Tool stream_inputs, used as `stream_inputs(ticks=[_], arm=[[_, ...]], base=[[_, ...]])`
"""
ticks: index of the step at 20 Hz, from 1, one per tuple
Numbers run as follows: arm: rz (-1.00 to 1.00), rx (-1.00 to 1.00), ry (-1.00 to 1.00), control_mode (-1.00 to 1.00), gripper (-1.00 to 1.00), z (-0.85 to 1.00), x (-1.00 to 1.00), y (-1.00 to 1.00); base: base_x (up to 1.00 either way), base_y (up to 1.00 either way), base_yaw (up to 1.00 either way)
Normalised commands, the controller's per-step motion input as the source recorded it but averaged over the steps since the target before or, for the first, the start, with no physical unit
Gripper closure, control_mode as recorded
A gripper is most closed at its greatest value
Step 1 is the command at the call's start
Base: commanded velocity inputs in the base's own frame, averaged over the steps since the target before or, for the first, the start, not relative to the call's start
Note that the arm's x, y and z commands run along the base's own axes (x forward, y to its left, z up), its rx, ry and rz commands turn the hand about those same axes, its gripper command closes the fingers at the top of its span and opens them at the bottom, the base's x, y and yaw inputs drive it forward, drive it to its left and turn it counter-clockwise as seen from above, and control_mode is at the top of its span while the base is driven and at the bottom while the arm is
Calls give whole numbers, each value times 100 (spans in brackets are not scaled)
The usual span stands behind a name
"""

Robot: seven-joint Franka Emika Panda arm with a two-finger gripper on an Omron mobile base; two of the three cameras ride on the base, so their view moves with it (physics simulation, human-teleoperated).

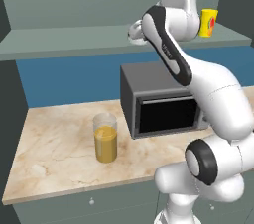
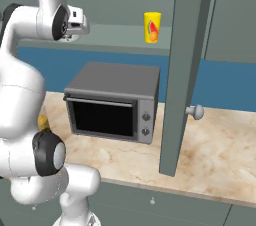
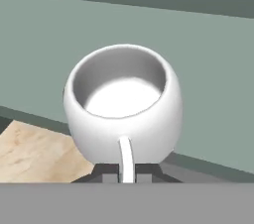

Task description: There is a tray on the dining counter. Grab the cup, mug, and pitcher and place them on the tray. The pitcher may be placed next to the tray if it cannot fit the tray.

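Observation:
The white mug (image 3: 124, 104) faces me in the hand view, its thin handle standing between the finger tips of my gripper (image 3: 127, 173), which is shut on it. From the left base view the mug (image 1: 134, 32) peeks out behind the arm on the grey-green shelf (image 1: 64, 39). The yellow cup (image 1: 208, 22) (image 2: 152, 27) stands further right on the same shelf. Down on the marbled counter (image 1: 54, 148) the glass pitcher (image 1: 105, 138) holds orange liquid, and a sliver of the pitcher (image 2: 43, 121) shows behind my arm. The tray and the dining counter are out of view.
A grey toaster oven (image 1: 163, 104) (image 2: 112, 100) sits on the counter under the shelf. An open cabinet door (image 2: 185, 70) with a round knob (image 2: 196, 112) hangs edge-on to the right of the oven. A blue backsplash runs behind.

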Motion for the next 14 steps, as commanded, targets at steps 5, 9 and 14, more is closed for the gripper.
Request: stream_inputs(ticks=[5,9,14], arm=[[0,2,0,-100,100,7,-100,-17],[-4,2,0,-100,100,1,-100,-26],[-9,0,0,-100,100,-1,-100,-21]], base=[[0,0,0],[0,0,0],[0,0,0]])
